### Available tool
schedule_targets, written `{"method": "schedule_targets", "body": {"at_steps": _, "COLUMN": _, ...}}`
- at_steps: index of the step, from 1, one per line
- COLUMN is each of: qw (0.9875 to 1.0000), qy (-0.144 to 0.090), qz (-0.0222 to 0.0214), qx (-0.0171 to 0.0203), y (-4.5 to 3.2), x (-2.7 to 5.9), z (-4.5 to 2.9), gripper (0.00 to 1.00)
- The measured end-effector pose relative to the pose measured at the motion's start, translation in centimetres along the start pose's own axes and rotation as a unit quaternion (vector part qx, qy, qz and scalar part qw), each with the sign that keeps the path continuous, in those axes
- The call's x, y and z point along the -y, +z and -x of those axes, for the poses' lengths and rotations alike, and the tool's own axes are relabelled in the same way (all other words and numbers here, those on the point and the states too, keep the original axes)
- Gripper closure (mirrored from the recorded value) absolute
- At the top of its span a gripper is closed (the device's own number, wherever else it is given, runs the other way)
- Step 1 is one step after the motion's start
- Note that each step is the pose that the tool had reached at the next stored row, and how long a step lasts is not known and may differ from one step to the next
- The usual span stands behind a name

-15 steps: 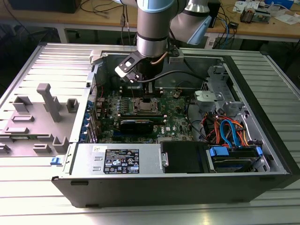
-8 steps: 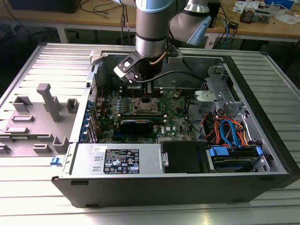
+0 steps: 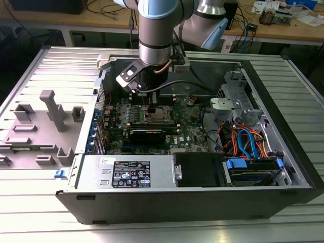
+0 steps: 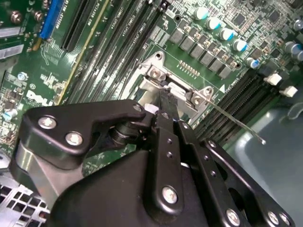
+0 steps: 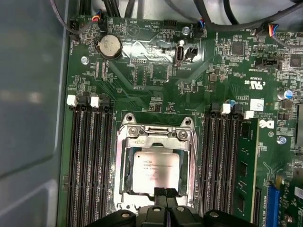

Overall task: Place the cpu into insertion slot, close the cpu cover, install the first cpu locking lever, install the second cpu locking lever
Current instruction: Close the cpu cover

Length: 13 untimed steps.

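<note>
In the first wrist view the cpu (image 5: 152, 171) lies flat in the insertion slot (image 5: 124, 124), silver top up. The cpu cover (image 5: 127, 163) lies down around it as a metal frame. My gripper (image 5: 166, 193) is shut, fingertips together at the cover's edge beside the chip. A thin locking lever (image 4: 236, 121) sticks out free from the socket's corner in the second wrist view, where my gripper (image 4: 163, 97) reaches the socket's hinge end. In the exterior view my gripper (image 3: 151, 107) hangs straight above the socket on the green motherboard (image 3: 192, 129).
Black memory slots (image 5: 90, 161) flank the socket, with one memory stick (image 5: 246, 161) fitted. A coin battery (image 5: 109, 46) sits further along the board. The case holds a power supply (image 3: 136, 172) and drive cables (image 3: 248, 142). A grey fixture (image 3: 50, 111) stands outside the case.
</note>
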<state>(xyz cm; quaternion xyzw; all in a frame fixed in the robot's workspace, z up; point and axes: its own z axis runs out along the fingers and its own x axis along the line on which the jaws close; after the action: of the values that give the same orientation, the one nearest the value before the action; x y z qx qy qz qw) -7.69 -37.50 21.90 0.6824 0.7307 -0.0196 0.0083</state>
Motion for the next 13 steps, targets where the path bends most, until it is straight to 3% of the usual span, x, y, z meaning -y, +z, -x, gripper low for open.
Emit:
{"method": "schedule_targets", "body": {"at_steps": 9, "qw": 1.0000, "qy": 0.000, "qz": 0.0000, "qx": -0.0001, "y": 1.06, "x": 0.29, "z": -0.06, "gripper": 0.89}}
{"method": "schedule_targets", "body": {"at_steps": 13, "qw": 1.0000, "qy": 0.000, "qz": 0.0000, "qx": 0.0000, "y": 1.08, "x": 0.32, "z": -0.06, "gripper": 0.89}}
